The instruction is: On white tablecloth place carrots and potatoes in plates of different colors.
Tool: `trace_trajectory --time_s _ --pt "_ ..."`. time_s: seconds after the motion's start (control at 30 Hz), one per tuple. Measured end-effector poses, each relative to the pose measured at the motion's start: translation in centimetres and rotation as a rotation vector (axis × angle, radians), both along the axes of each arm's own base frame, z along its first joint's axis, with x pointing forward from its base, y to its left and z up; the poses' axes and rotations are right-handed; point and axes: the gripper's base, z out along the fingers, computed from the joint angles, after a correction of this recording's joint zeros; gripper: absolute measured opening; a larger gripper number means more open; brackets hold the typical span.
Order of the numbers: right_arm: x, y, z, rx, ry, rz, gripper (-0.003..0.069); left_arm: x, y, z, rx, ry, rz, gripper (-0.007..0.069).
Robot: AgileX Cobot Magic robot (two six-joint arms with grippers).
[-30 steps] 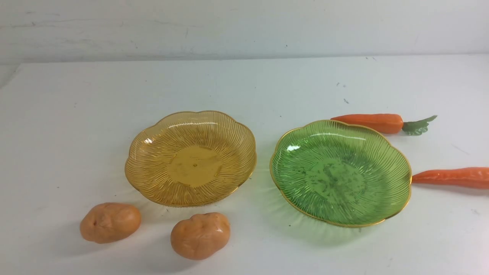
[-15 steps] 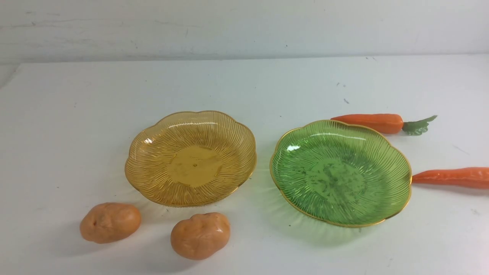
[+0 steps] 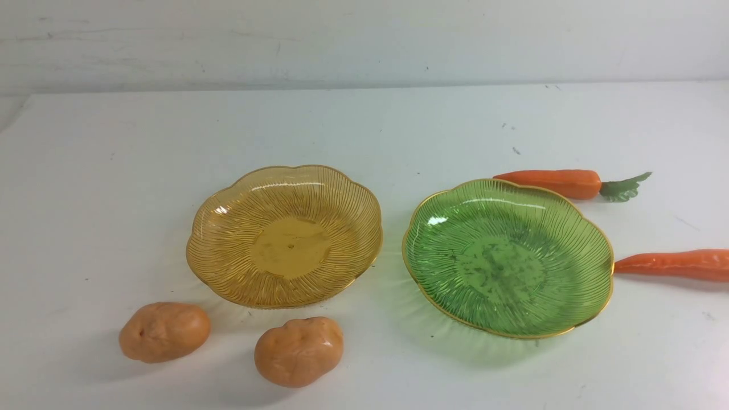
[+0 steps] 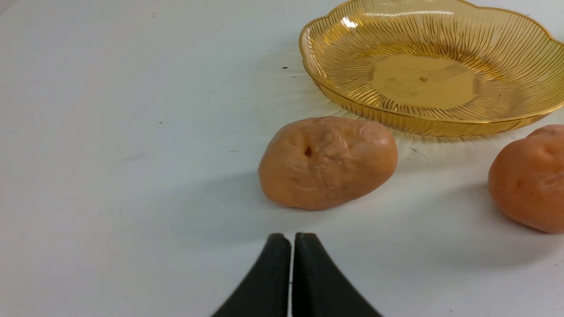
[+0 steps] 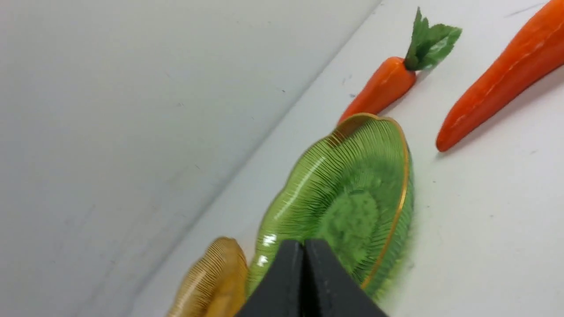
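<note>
**Supervisor:** What stage had the sorting reached?

**Inspector:** In my judgement, no placement had been completed. Both plates stood bare on the white-clothed worktop [image 3: 364, 131]. In the front view the amber plate [image 3: 285, 236] was left of centre. The green plate [image 3: 507, 259] was right of centre, close beside it but not touching. All the produce lay on the cloth outside the plates.

**Supervisor:** Count, please.

**Inspector:** Two plates, two potatoes, two carrots. The lower-left potato [image 3: 164, 331] and the second potato [image 3: 298, 351], just right of it, both lay below the amber plate and clear of its rim. The upper carrot [image 3: 555, 182] lay behind the green plate, its leafy top towards the right edge and its tip hidden by the rim. The lower carrot [image 3: 672, 264] lay at the right edge with its tip at the green plate's rim. Contact there could not be confirmed, and its top ran out of frame.

**Supervisor:** And the arms?

**Inspector:** Neither appeared in the front view. The left wrist view showed the left jaws pressed together, pinching nothing, near the lower-left potato but apart from it. The right wrist view showed the right jaws likewise pressed together and empty, with the green plate beyond them.

**Supervisor:** Remaining work?

**Inspector:** All four placements remained: potatoes to one plate, carrots to the other. Proximity suggested amber for the potatoes and green for the carrots, but that was inference only.
</note>
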Motion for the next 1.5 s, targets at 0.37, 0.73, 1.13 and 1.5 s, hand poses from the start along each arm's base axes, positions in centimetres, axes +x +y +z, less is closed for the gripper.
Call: trace_trajectory --time_s 0.37,0.73,1.13,1.5 --pt "-2.3 0.4 16.5 -0.54 -0.346 0.038 -0.0015 0.0 -1.0 0.2 -0.386 0.022 0.013 0.0" --pt "6.2 0.1 12.6 -0.839 0.601 0.404 -0.0012 -0.1 -2.0 0.9 -0.755 0.031 -0.008 0.0" --pt "20.6 -1.1 9.9 -1.0 0.992 0.457 0.0233 0.0 -2.2 1.9 -0.892 -0.037 -0.043 0.0" --pt "32.4 -1.9 2.2 -1.36 1.2 0.844 0.0627 -0.3 -2.8 2.6 -0.841 -0.024 -0.116 0.0"
